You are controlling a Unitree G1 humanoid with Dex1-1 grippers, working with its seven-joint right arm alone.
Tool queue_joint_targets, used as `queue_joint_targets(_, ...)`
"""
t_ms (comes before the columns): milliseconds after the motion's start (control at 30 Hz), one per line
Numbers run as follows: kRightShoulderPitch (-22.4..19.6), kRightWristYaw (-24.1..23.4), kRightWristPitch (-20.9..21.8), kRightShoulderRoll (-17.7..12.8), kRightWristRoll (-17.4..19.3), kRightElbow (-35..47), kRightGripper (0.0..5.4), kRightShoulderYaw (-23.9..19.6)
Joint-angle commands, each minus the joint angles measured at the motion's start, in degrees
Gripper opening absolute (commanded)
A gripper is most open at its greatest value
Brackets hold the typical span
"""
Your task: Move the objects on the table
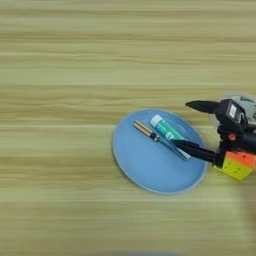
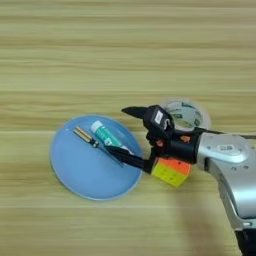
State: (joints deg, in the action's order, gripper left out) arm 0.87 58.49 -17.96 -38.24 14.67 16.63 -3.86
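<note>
A white glue stick with a green label lies on the blue round plate, with the thin tan-handled screwdriver beside it on its left. The multicoloured puzzle cube rests on the table just right of the plate, partly hidden by the arm. My right gripper is open over the plate's right rim. Its lower finger reaches over the glue stick's near end. Nothing is held.
A clear tape roll lies flat behind the gripper's wrist, partly covered by it. The silver forearm comes in from the lower right and stops just right of the cube.
</note>
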Motion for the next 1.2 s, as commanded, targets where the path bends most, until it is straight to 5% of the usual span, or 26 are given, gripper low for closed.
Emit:
queue_joint_targets(33,-0.39,-2.88,-3.53,-2.02,-1.25,3.79,5.39,1.4)
queue_joint_targets(767,-3.84,-11.24,-8.71,1.75,-7.5,-3.41,5.39,6.43)
queue_joint_targets(1200,-4.0,-10.91,-8.82,1.83,-8.79,-4.81,3.91,7.84)
